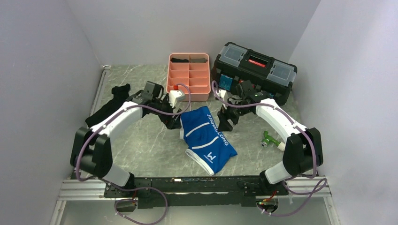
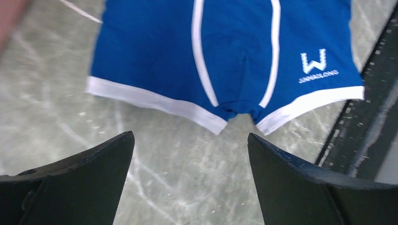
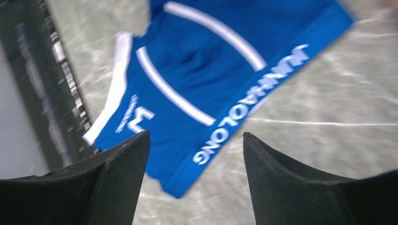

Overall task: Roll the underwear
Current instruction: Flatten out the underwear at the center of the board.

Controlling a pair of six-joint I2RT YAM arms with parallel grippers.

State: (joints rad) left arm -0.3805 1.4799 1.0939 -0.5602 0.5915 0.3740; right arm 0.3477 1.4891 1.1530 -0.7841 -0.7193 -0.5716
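Observation:
The bright-blue underwear (image 1: 207,138) with white trim lies flat and unrolled on the marble table between the arms. My left gripper (image 1: 172,121) is open and empty at its left edge; in the left wrist view (image 2: 190,140) the jaws hover over bare table just short of the underwear's leg hems (image 2: 225,51). My right gripper (image 1: 227,121) is open and empty at its waistband side; in the right wrist view (image 3: 196,140) the lettered waistband of the underwear (image 3: 211,79) lies between and beyond the jaws.
A pink compartment tray (image 1: 188,77) with dark fabric rolls stands at the back. A black toolbox (image 1: 256,70) is at the back right. A black cloth garment (image 1: 112,101) lies at the left. A small green tool (image 1: 271,139) lies at the right.

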